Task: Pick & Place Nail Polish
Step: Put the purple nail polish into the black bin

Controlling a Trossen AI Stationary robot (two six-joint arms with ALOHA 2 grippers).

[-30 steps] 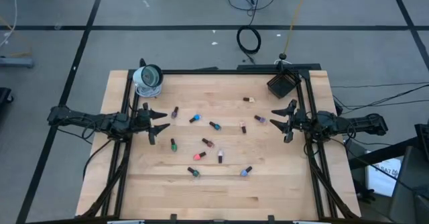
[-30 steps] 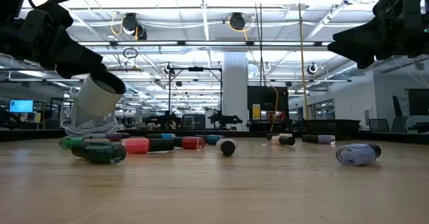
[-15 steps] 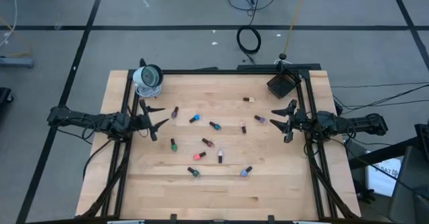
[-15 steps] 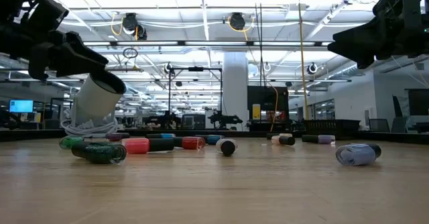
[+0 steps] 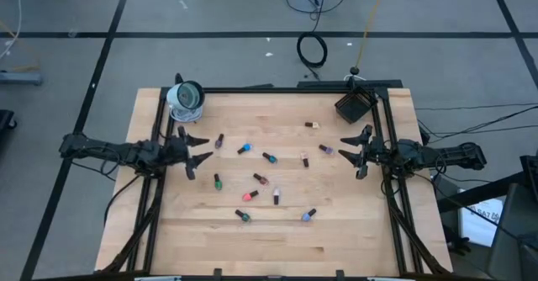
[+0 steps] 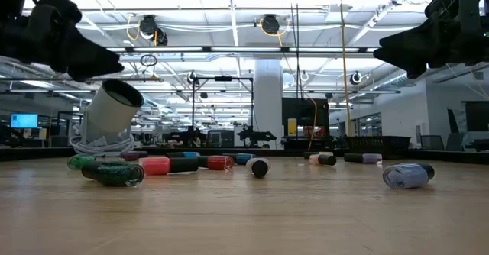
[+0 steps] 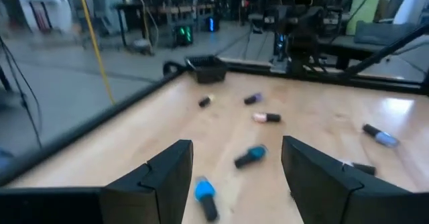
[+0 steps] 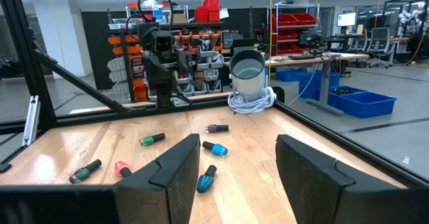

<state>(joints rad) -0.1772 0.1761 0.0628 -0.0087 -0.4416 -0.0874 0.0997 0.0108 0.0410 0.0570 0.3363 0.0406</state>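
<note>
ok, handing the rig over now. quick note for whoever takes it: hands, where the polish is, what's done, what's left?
Left hand: open, empty, above the table's left edge, nearest the purple bottle.
Right hand: open, empty, above the right edge, near another purple bottle.
Nail polish: about a dozen bottles lie scattered on their sides across the middle of the wooden table, among them a blue one, a pink one and a green one.
Black box: far right corner; I cannot see any bottle in it.
Done: nothing picked, as far as the bottles show.
Left: all the bottles.
</note>
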